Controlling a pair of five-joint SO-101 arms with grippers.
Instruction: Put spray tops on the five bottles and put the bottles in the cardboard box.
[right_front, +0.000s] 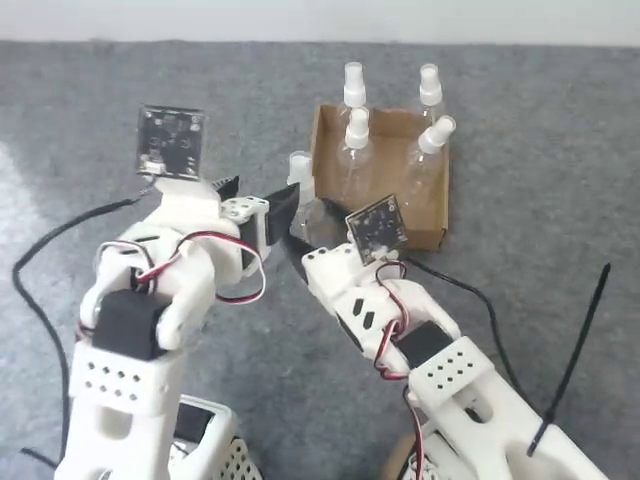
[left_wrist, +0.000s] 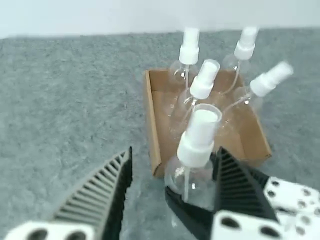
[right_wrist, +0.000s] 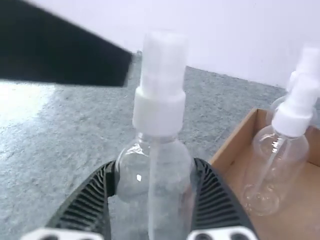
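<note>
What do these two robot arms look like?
The left arm and right arm are blocky white plastic with rows of small holes, black motors, looping red, black and white wires, black ribbed fingers and a square circuit board at each wrist.

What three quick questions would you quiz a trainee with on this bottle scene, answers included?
1. True or false: the right gripper is shut on a bottle that wears a spray top.
2. Where is that bottle relative to the cardboard box? A: inside it. B: outside it, near a corner. C: lying on top of it.
3. Fill in: the left gripper is ____.
Key: 1 true; 2 B; 3 open.
</note>
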